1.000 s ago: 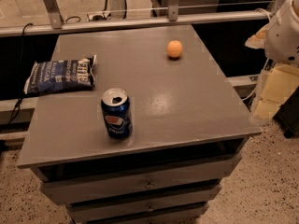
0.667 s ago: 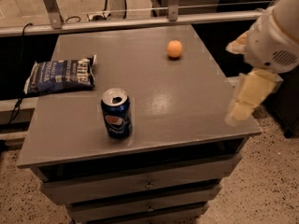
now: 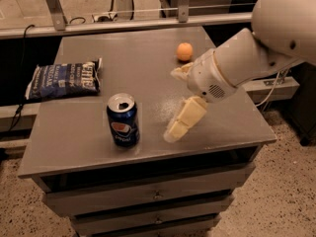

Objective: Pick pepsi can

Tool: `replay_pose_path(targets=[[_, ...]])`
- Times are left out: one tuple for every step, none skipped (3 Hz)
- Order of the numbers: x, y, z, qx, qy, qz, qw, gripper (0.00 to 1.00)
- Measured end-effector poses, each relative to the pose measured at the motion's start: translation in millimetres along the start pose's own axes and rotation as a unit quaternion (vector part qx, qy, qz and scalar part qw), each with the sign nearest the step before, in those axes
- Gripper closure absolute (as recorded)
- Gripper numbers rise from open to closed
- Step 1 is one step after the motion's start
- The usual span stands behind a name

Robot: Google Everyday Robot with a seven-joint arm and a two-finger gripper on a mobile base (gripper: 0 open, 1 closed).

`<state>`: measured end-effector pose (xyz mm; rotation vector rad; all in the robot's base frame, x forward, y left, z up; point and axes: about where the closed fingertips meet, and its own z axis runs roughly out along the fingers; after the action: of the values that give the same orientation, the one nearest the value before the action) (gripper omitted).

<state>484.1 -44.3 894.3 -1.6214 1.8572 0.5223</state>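
Note:
The pepsi can (image 3: 123,121) stands upright on the grey cabinet top (image 3: 74,132), near the front edge and left of centre. It is dark blue with an opened silver top and the round logo facing me. My gripper (image 3: 173,105) comes in from the right on a white arm and hangs over the tabletop just right of the can, not touching it. Its two cream fingers are spread apart, one (image 3: 183,120) pointing down towards the can's side, and it holds nothing.
A flat dark-blue chip bag (image 3: 63,80) lies at the left edge. A small orange ball (image 3: 184,51) sits at the back right. The cabinet has drawers (image 3: 148,196) below. A metal rail (image 3: 123,24) runs behind the table.
The arm has swung in from the right edge of the table to the left, bringing my gripper over the tabletop close to the can. The can, bag and ball have not moved.

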Motion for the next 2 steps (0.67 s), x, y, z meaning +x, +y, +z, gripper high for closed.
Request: replay_pose_path(targets=[[-30.0,3.2,30.6,-0.022,-0.07,0.002,0.9973,0.0],[-48.9,16.1,52.0,-0.047,-0.123,0.015,0.9912,0.0]])
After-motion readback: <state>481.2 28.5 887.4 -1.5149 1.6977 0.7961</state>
